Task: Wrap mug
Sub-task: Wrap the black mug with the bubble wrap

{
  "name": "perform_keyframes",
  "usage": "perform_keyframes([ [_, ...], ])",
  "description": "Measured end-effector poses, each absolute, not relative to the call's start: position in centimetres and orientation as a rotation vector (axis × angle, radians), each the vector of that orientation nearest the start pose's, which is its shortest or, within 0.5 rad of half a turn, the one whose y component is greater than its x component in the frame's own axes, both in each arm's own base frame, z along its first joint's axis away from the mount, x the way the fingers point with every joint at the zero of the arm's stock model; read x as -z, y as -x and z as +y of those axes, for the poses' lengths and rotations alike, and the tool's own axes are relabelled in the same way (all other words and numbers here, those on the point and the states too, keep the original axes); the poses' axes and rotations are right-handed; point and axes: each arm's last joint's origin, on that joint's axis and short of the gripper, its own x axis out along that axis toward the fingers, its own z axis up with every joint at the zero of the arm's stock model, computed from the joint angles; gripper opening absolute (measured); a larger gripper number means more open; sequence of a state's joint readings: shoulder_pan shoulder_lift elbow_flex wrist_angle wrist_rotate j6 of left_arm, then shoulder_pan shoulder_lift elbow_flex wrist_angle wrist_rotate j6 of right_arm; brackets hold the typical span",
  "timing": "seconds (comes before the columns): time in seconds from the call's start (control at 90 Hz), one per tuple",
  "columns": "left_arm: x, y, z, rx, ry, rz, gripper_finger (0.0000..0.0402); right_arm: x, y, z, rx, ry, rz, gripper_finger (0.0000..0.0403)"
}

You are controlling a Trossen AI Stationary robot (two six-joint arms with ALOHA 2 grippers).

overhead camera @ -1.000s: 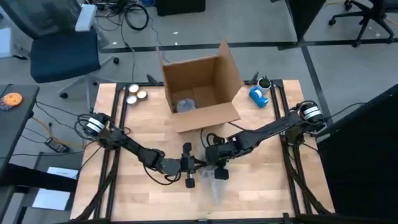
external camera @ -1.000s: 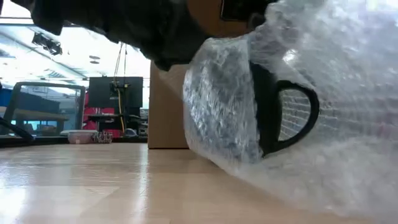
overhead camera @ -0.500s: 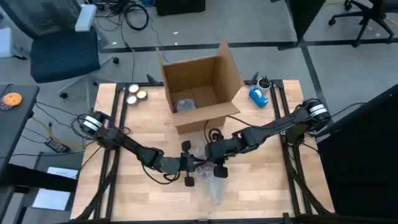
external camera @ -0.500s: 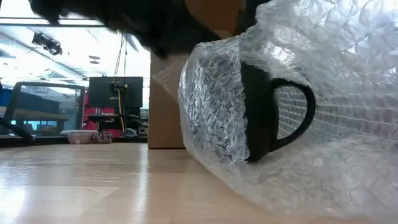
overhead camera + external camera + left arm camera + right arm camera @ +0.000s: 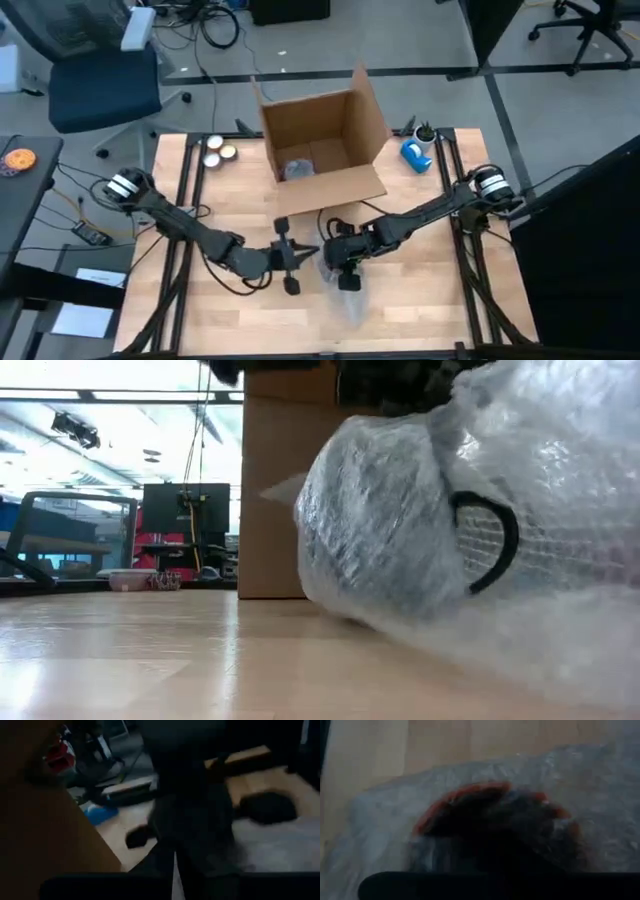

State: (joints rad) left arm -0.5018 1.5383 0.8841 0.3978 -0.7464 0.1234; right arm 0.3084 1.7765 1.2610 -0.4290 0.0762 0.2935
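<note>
Mug (image 5: 470, 540): bubble-wrapped, lower centre, directly under the right claw (image 5: 340, 268).
Left claw (image 5: 288, 258): just left of it.
Claw fingers: cannot tell.

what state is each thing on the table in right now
mug: lying tilted on the table, covered in bubble wrap, dark handle showing through
bubble wrap: folded over the mug, loose end spread on the wood
cardboard box: open, flaps up, something pale inside
blue tape dispenser: untouched at the table's far right edge
left claw: beside the bundle, apart from it
right claw: over the wrapped mug
</note>
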Motion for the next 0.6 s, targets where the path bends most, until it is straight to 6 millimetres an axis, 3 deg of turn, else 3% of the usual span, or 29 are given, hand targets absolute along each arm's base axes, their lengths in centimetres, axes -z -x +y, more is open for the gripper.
perform_keyframes([
  [0.178,-22.3,-31.1,-14.4,-0.183,-0.272,0.238,0.0,-25.1,-34.3,11.8,-0.027,-0.019,0.889,0.0],
  [0.344,-21.3,-31.8,-14.2,-0.184,-0.224,0.243,0.0,-27.6,-32.3,13.8,-0.043,0.109,0.788,0.0],
  [0.478,-20.9,-32.0,-13.8,-0.203,-0.205,0.303,0.0,-27.8,-31.3,16.8,-0.136,0.14,0.743,0.0],
  [0.6,-21.5,-32.5,-13.8,-0.172,-0.204,0.387,0.0,-26.4,-30.9,19.9,-0.226,0.121,0.753,0.0003],
])
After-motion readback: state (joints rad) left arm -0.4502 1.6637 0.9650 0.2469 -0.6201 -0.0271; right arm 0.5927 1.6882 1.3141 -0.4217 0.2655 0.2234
